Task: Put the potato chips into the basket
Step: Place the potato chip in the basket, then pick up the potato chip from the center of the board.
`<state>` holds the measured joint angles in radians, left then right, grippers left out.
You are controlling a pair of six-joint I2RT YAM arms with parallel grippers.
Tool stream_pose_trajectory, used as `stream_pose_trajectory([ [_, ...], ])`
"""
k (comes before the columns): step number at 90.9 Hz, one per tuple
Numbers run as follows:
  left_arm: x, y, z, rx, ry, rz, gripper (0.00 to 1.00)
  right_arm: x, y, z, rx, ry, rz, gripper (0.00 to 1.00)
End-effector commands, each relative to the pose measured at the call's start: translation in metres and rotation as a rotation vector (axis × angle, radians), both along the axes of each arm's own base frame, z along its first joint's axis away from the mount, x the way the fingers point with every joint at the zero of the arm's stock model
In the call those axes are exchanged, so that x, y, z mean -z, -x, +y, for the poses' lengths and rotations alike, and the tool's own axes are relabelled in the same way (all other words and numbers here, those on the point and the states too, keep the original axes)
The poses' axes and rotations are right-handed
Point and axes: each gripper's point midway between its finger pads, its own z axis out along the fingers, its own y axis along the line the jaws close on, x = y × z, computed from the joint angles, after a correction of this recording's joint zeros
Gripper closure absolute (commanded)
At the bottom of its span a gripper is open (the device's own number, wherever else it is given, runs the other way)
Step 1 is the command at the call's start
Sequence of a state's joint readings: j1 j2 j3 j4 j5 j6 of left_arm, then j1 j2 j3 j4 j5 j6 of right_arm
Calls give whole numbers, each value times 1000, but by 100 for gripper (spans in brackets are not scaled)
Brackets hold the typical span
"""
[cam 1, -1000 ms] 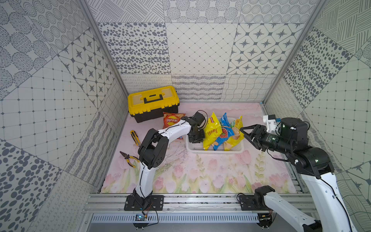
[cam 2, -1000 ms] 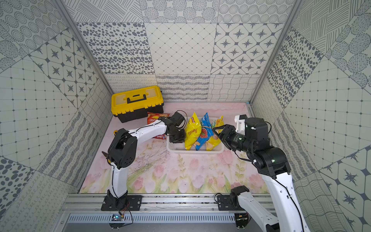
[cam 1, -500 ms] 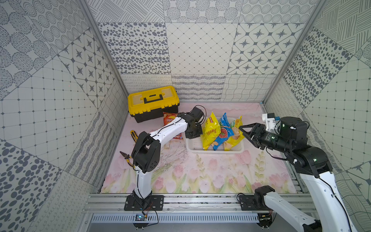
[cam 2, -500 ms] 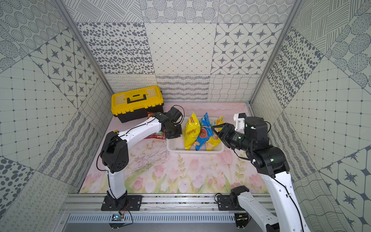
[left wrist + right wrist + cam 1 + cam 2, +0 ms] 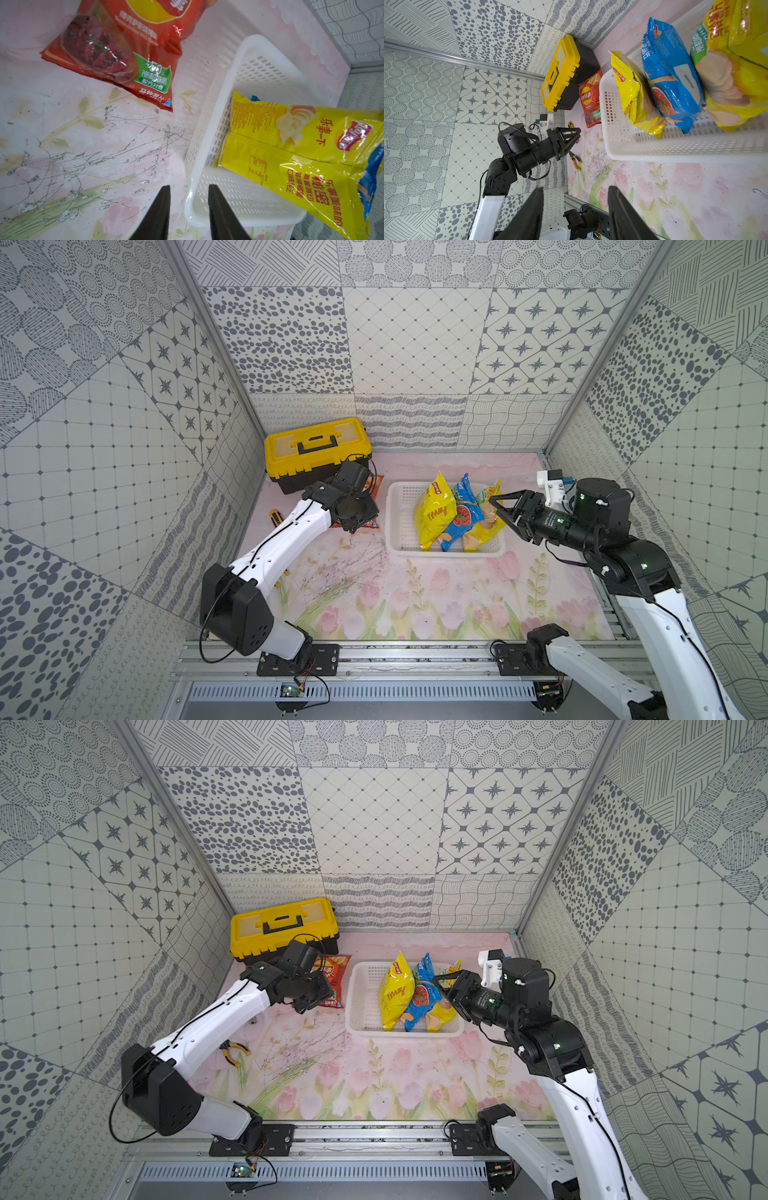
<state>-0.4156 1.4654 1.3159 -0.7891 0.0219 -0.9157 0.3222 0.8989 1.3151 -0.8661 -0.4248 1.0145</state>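
Observation:
The white basket (image 5: 398, 533) (image 5: 356, 1011) (image 5: 207, 124) (image 5: 654, 154) holds three chip bags standing side by side: a yellow one (image 5: 434, 514) (image 5: 395, 994) (image 5: 301, 145) (image 5: 631, 93), a blue one (image 5: 463, 518) (image 5: 424, 998) (image 5: 670, 72) and another yellow one (image 5: 486, 529) (image 5: 441, 1016) (image 5: 737, 72). The red-orange bag (image 5: 332, 977) (image 5: 124, 52) (image 5: 590, 101) lies flat on the mat left of the basket. My left gripper (image 5: 356, 524) (image 5: 307, 1004) (image 5: 189, 185) hovers open and empty at that bag's near edge. Open and empty too, my right gripper (image 5: 500, 512) (image 5: 442, 992) (image 5: 576, 188) hangs by the basket's right end.
A yellow-and-black toolbox (image 5: 316, 452) (image 5: 282, 928) stands at the back left, just behind the red-orange bag. Yellow-handled pliers (image 5: 232, 1050) and a yellow utility knife (image 5: 275, 516) lie on the mat near the left wall.
My left gripper has pulled out of the basket's left end, moved left over the red-orange bag, and its jaws have opened wider. The right arm has barely moved.

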Motion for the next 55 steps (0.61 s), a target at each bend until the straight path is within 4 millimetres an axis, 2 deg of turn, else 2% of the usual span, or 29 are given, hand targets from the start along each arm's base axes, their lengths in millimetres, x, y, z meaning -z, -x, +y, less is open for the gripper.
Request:
stream_pose_trajectory([
  [1,11,6,26,-298,167,19,62,-19,-11,14,-36,-15,-70,46],
  [18,51,10,49,-540,278,83,61,-19,-20,42,-105,11,-79,47],
  [32,74,9,68,-701,289,89,50,-17,-23,57,-138,23,-79,47],
  [46,83,-11,73,-758,301,39,48,-17,-23,61,-149,21,-80,46],
  [55,99,-21,77,-796,312,38,48,-15,-23,62,-156,26,-79,46],
])
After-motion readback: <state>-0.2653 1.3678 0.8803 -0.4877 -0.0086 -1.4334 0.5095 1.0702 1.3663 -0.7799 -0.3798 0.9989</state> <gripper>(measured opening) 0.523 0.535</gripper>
